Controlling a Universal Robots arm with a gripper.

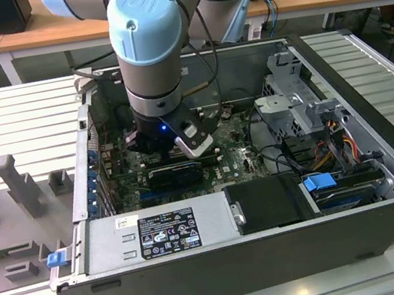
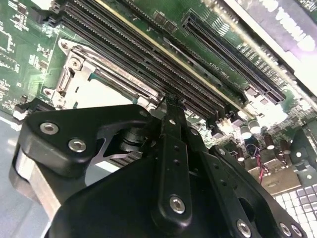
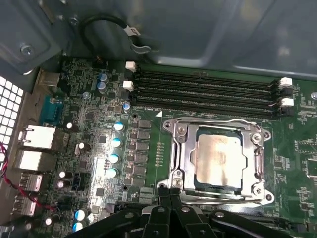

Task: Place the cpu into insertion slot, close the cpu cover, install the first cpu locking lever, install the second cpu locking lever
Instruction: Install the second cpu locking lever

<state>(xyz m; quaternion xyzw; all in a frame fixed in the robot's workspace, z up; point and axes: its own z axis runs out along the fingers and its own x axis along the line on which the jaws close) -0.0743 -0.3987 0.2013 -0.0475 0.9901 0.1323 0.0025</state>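
Right now the arm is down inside the open computer case [image 1: 386, 183], which sits on the slatted tabletop [image 1: 10, 127], and the claw [image 3: 170, 194] hangs just over the near edge of the slot [image 3: 171, 148] on the green motherboard [image 3: 148, 104]. In the first wrist view the cpu [image 3: 219, 159] already lies flat in the slot, its silvery top showing through the window of the cover [image 3: 257, 158], which looks folded down around it. The two fingertips [image 3: 163, 196] are pressed together with nothing between them, right beside the socket frame.

My reading is that placing the chip is done and the cover is down or nearly so, which puts the work at the locking levers. I cannot make out either lever clearly enough to say whether one is latched.

That step would call for a careful push with the closed tips along the frame's edge, keeping well off the memory slots [image 3: 203, 91] just beyond it and off the chip's top.
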